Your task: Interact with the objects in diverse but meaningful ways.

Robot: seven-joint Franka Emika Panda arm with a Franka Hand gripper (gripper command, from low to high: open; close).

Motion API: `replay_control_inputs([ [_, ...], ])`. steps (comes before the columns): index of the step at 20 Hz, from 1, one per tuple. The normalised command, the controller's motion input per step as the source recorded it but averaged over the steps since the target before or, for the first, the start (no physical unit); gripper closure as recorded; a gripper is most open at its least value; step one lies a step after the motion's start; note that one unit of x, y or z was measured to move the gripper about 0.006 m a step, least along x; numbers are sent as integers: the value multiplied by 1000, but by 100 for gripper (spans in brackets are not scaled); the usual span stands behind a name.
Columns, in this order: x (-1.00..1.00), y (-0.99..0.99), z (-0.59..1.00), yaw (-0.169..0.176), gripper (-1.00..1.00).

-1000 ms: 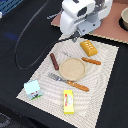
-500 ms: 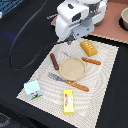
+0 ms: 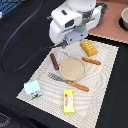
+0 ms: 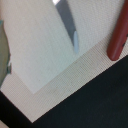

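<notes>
In the exterior view, my gripper [image 3: 62, 46] hangs just above the far corner of the striped placemat [image 3: 107, 80], close over the brown sausage [image 3: 54, 61]. Its fingers are too small and dark to show their state. The orange-yellow ridged block [image 3: 89, 47] lies to the right of it in that view. An orange knife handle [image 3: 91, 61] lies beside the tan plate [image 3: 72, 68]. The yellow box [image 3: 68, 101] and the white carton [image 3: 32, 89] are at the near edge. The wrist view shows the sausage [image 4: 117, 35], the placemat corner [image 4: 55, 75] and a blurred grey blade shape [image 4: 67, 22].
An orange-handled fork [image 3: 56, 77] lies in front of the plate. A black cable [image 3: 12, 55] loops over the dark table on the exterior view's left. A bowl [image 3: 124, 17] stands on a tan surface [image 3: 107, 30] at the back right.
The arm has shifted toward the exterior view's left and slightly lower, over the placemat's far corner. The objects have not moved.
</notes>
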Motion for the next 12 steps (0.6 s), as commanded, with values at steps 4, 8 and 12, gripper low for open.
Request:
replay_control_inputs([
  [4, -649, -458, -232, -40, -100],
  [8, -721, -99, -306, -4, -100],
  [12, -694, 0, -308, 0, -100],
])
